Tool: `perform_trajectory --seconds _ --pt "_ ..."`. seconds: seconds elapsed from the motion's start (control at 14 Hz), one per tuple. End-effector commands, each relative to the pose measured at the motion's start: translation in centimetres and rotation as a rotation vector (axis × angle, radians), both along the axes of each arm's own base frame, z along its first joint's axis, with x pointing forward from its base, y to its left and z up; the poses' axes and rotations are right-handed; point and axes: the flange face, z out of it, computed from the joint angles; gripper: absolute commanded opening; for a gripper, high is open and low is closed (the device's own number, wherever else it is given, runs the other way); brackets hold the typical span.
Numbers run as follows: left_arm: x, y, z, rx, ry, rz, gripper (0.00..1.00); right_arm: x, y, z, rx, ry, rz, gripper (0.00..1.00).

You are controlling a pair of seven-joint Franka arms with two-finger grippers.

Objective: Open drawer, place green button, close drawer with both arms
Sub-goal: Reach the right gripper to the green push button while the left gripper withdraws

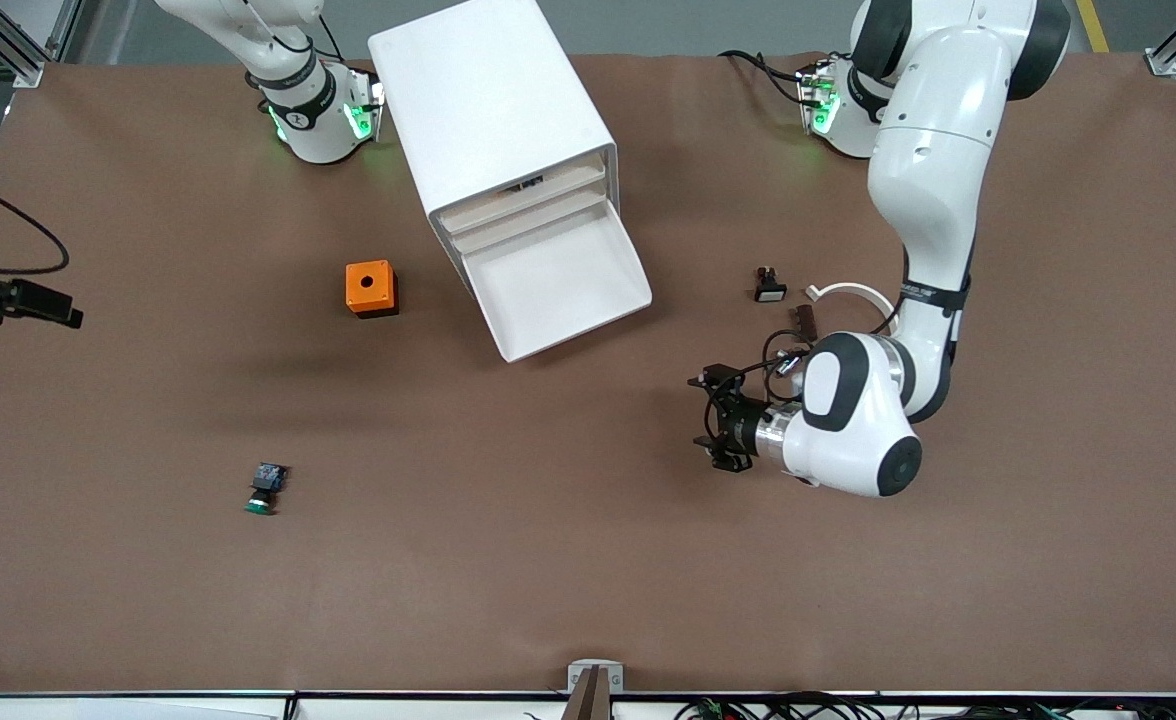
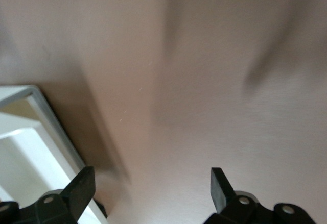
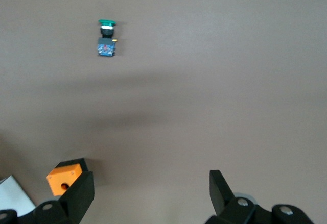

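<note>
You will find the drawer (image 1: 563, 280) pulled out of the white cabinet (image 1: 493, 110) near the middle of the counter (image 1: 588, 560). It is the lowest tray showing, its front tipped down toward the front camera, and nothing lies in it. The trays above it sit pushed in.

The button (image 1: 265, 489) lies on its side on the bare counter, well apart from the drawer, nearer the front camera and toward the right arm's end. Its green cap points toward the front camera. In the right wrist view the button (image 3: 106, 39) shows on the brown surface, with an orange box also in view.

The left hand (image 1: 720, 418) hangs low over the counter, beside the drawer's open front on the left arm's side and clear of it. Its fingers (image 2: 82, 188) are spread and grip nothing; the drawer's rim (image 2: 48, 117) shows just past them.

The right hand (image 3: 148, 193) is likewise spread and empty, held above the counter toward the right arm's end.

An orange box (image 1: 371, 288) with a hole stands beside the cabinet. A small black part with a white face (image 1: 769, 285) lies near the left arm.
</note>
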Motion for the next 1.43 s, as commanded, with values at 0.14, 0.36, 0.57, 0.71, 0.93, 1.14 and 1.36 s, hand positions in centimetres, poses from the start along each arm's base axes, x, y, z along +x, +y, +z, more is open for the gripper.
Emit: perform_trajectory --seconds 0.14,0.36,0.57,0.71,0.93,1.14,1.36 --pt "0.5 1.9 6.5 0.047 -0.259 -0.347 0.99 2.8 -1.1 -3.7 -0.002 -0.034 -0.036 1.0" --pt "1.1 3.9 10.3 0.073 -0.337 -0.4 0.99 6.4 -1.3 -10.3 -0.01 -0.107 -0.039 1.0" --pt "0.6 3.8 13.9 0.134 -0.407 -0.517 0.99 8.2 -1.0 -17.2 0.06 -0.116 -0.09 1.0" --pt "0.2 4.1 15.4 0.12 -0.419 -0.561 0.99 8.8 -1.1 -20.9 0.049 -0.138 -0.099 1.0" --pt "-0.6 5.1 18.2 0.046 -0.465 -0.751 0.99 9.4 1.9 -22.6 0.043 -0.127 -0.171 1.0" --pt "-1.2 6.7 21.8 0.009 -0.528 -0.856 0.99 9.6 4.5 -23.0 0.044 -0.115 -0.223 1.0" --pt "-2.5 7.8 24.4 -0.019 -0.543 -1.009 0.99 9.6 6.2 -24.5 0.041 -0.107 -0.287 1.0"
